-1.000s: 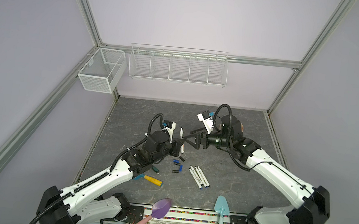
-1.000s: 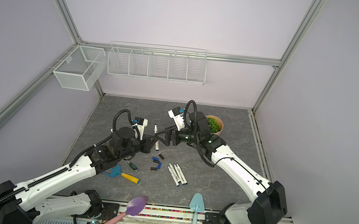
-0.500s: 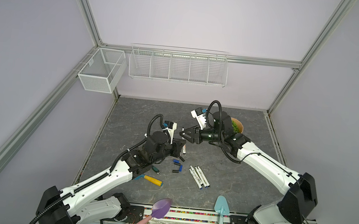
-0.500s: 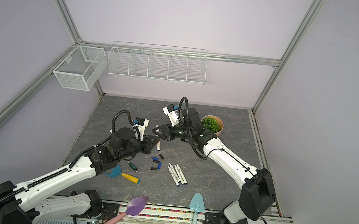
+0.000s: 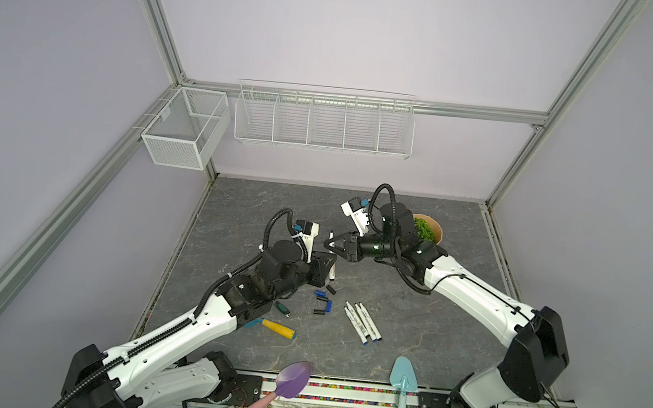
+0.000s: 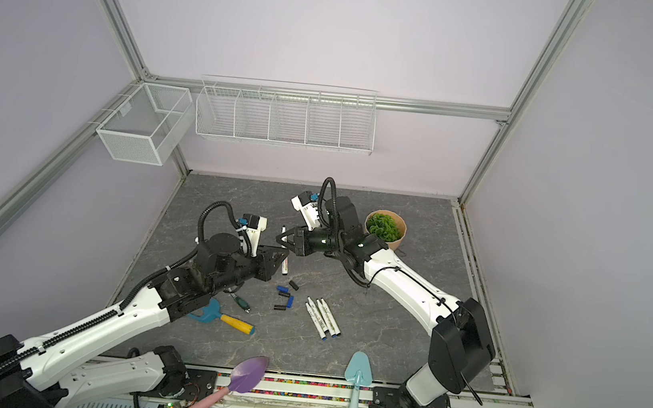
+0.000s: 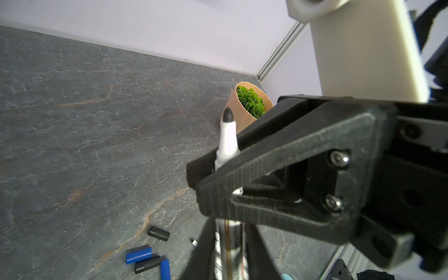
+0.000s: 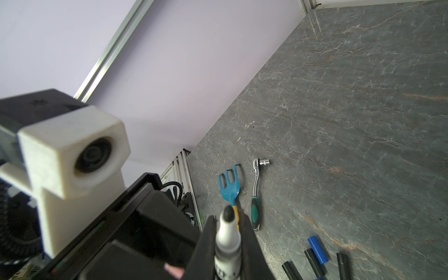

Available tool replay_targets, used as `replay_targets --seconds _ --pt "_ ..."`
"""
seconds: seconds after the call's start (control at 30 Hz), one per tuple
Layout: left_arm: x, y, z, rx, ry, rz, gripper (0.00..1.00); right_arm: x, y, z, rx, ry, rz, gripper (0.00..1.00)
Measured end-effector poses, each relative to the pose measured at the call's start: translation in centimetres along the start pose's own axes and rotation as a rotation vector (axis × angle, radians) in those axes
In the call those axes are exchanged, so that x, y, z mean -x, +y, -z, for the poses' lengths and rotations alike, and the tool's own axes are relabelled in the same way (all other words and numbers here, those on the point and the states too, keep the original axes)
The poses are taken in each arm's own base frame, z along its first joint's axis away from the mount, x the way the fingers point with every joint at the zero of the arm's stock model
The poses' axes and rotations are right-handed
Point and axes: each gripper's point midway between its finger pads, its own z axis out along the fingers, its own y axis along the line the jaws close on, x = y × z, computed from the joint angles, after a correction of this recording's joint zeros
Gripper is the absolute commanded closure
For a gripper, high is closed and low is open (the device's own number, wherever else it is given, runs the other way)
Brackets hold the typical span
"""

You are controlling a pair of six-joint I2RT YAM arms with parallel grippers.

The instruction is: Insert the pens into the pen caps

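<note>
My right end effector [image 5: 330, 248] is clenched on the pen [image 8: 228, 238]; left end effector [image 5: 329, 265], I cannot tell. Tugging apart could drop it.

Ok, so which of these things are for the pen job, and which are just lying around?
For the job:
- held pen, tip bare
- loose pens, lying flat
- pen caps, blue and black

Just lying about:
- ratchet wrench
- blue rake
- purple scoop
- teal trowel
- potted plant
- wire baskets
</note>
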Motion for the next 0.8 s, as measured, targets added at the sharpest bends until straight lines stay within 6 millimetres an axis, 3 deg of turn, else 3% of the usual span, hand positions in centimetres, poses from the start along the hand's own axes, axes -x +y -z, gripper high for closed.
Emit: replay_targets --seconds 0.3,0.5,0.8 --pt "-0.6 -0.3 -0.6 -0.022 0.025 -0.008 0.47 1.8 -0.1 1.6 0.010 -0.054 -0.030 0.93" --pt "-1.5 -0.4 -1.9 -0.034 0.071 -0.045 0.55 2.3 0.7 2.2 0.026 -0.073 -0.020 0.93" --pt "-0.7 -1.3 -2.3 -0.065 0.060 -0.074 0.67 2.1 0.3 2.3 0.020 -0.073 -0.042 0.93"
